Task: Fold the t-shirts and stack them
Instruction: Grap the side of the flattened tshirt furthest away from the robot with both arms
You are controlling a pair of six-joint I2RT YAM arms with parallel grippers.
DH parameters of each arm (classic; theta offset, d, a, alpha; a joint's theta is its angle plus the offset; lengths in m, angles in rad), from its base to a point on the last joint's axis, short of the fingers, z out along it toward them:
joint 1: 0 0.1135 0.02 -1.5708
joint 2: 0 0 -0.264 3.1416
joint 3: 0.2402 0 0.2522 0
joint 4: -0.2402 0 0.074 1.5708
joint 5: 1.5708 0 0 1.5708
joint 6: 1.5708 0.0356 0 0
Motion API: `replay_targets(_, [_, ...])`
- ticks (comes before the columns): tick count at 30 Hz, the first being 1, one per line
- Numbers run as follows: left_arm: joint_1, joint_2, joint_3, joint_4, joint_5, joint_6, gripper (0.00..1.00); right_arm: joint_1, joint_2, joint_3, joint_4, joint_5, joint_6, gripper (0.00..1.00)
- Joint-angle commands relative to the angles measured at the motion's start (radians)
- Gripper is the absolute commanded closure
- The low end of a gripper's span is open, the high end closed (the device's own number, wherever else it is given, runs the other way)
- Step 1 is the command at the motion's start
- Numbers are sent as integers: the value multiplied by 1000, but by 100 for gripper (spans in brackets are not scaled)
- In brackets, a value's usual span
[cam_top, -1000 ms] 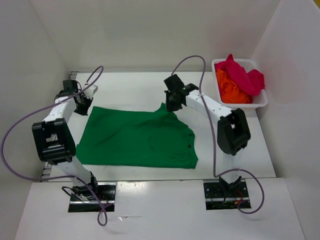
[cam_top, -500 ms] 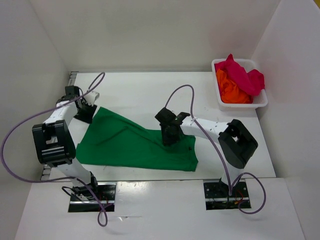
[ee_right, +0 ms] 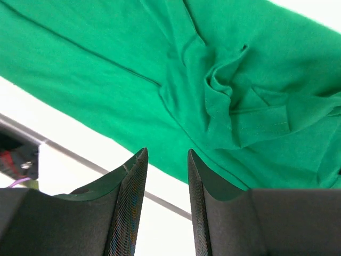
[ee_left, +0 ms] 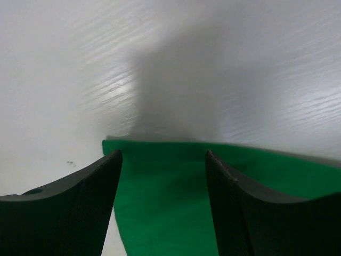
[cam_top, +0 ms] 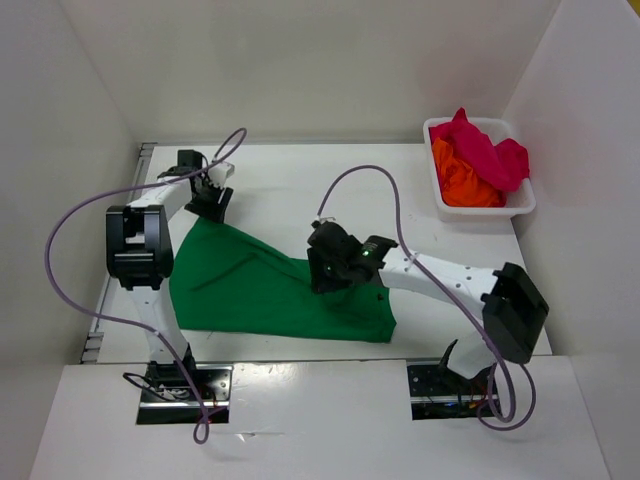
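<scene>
A green t-shirt [cam_top: 250, 290] lies on the white table, its far edge running at a slant from far left to near right. My left gripper [cam_top: 212, 200] hangs over its far left corner, jaws open, the green cloth [ee_left: 160, 213] lying loose beneath them. My right gripper [cam_top: 325, 272] is open above the shirt's right part, where a sleeve lies bunched [ee_right: 229, 101]; nothing sits between its fingers [ee_right: 130, 186]. The orange t-shirt [cam_top: 462, 182] and the magenta-red t-shirt [cam_top: 487, 148] are heaped in the basket.
A white basket [cam_top: 485, 212] stands at the far right corner of the table. White walls close in the table on the left, back and right. The table's near edge [ee_right: 64, 149] runs just below the shirt's hem.
Both grippers have gone from shut to open and let go of the green shirt. The right arm pulled the shirt's far right corner toward the near side; the left gripper moved right along the far edge.
</scene>
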Motion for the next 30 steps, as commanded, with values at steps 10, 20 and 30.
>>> replay_targets(10, [-16,86,22,21,-80,-15,43,-156,28,92,-79,210,16,61])
replay_targets(20, [-35,-41,-71,10,-50,4,100,-157,278,264,-35,118,-60,51])
replay_targets(30, [-35,-157,-136,-17,-50,13,100,-166,374,284,-69,32,-51,53])
